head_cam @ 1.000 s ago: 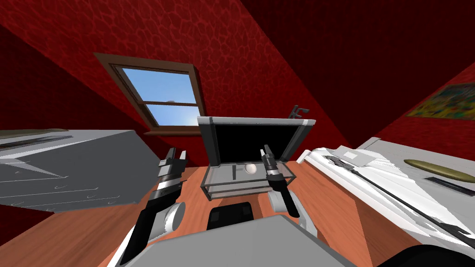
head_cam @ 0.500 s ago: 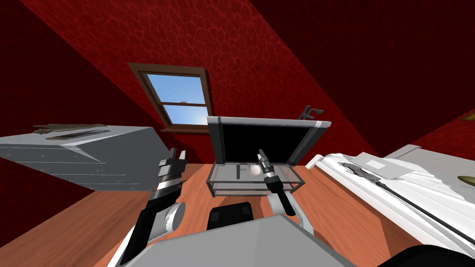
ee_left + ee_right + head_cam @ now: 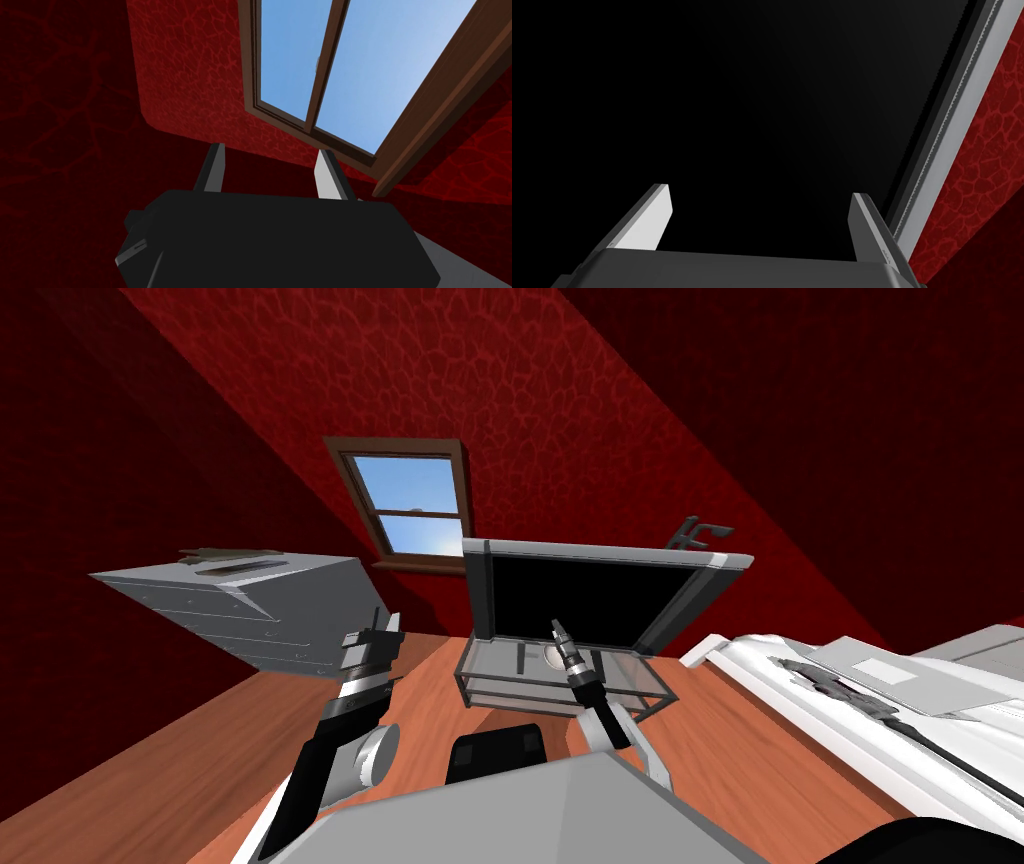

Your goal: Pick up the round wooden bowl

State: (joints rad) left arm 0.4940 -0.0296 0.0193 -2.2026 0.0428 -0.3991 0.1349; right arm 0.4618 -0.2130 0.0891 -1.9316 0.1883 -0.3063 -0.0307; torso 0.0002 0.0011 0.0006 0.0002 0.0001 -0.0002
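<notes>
Hovering over the low glass table, the right gripper has its jaws spread wide with nothing between them. The bowl, pale and round rather than visibly wooden, sits on the table just in front of the black screen. From the head's angle it lies right beside the gripper, half hidden behind its dark body. Seen from the wrist, the right gripper faces the black screen and its grey frame, so I judge the jaws aim over the bowl and the hand would need to tip down toward it. Being round, the bowl offers no long axis to line up on. The left gripper, jaws also apart and empty, hangs well off to the left near a grey dresser, so the right arm is the nearer. No writing or label is readable anywhere.
</notes>
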